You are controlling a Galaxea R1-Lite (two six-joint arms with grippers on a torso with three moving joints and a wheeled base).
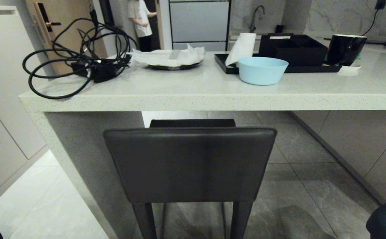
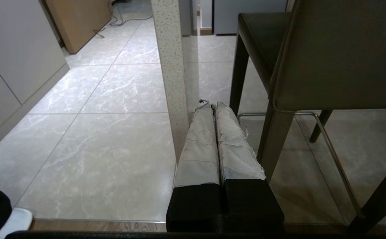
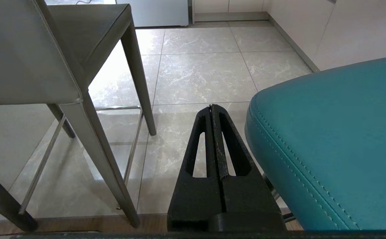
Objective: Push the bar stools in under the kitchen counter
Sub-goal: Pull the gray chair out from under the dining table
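The dark grey-brown stool (image 1: 190, 164) stands straight ahead of me, its square backrest facing me and its seat reaching partly under the table (image 1: 213, 91), whose thick speckled pale slab crosses the head view. The teal stool (image 3: 332, 139) sits off to my right, its rim just beside my right pincer (image 3: 212, 107); in the head view only its edge shows at the lower right corner.

My left pincer (image 2: 212, 104) hangs low with its taped fingers pressed together, holding nothing, near the table's speckled side panel (image 2: 171, 76) and the grey stool's leg. My right pincer is likewise closed and empty, between the two stools.

On the table lie a tangle of black cable (image 1: 80, 56), a dark plate with crumpled white paper (image 1: 169, 57), a light blue bowl (image 1: 262, 69), a black tray (image 1: 312, 68) with a paper roll (image 1: 243, 47) and black boxes, and a black cup (image 1: 345, 48).

No writing is legible anywhere. The floor (image 2: 106, 109) is glossy grey marbled tile. A person (image 1: 141, 23) stands at the far doorway.
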